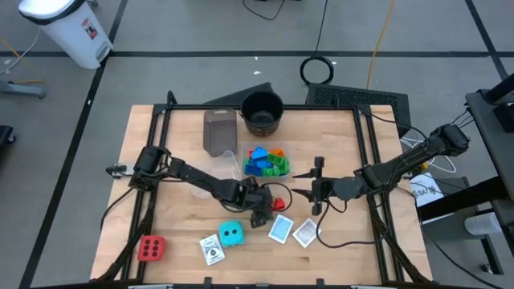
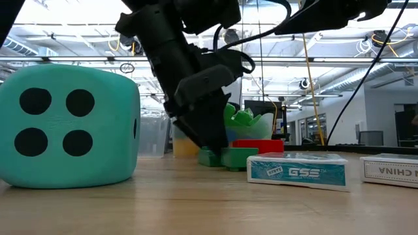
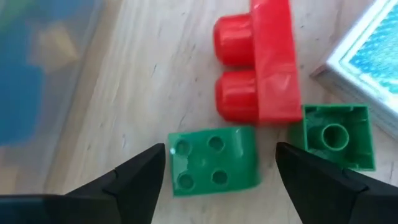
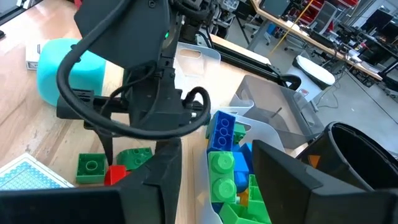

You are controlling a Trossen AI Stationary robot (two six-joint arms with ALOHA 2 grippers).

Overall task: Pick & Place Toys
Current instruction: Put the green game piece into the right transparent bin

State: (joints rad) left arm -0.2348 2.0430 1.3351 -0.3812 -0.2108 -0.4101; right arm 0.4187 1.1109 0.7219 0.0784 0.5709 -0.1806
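A small green block (image 3: 213, 160) lies on the table, studs-side up, next to a red block (image 3: 258, 62) and a second green block (image 3: 337, 134). My left gripper (image 3: 219, 149) is open and low over the table, with one finger on either side of the first green block and a small gap at each side. In the high view it is at the table's middle (image 1: 267, 210). My right gripper (image 1: 317, 189) is open and empty, just right of the clear tub (image 1: 265, 160) of coloured blocks.
A cyan dotted cube (image 1: 231, 234) and a red dotted cube (image 1: 150, 248) stand near the front edge. Three cards lie there too (image 1: 211, 250), (image 1: 281, 229), (image 1: 306, 233). A black pot (image 1: 262, 112) and a second clear tub (image 1: 219, 131) stand at the back.
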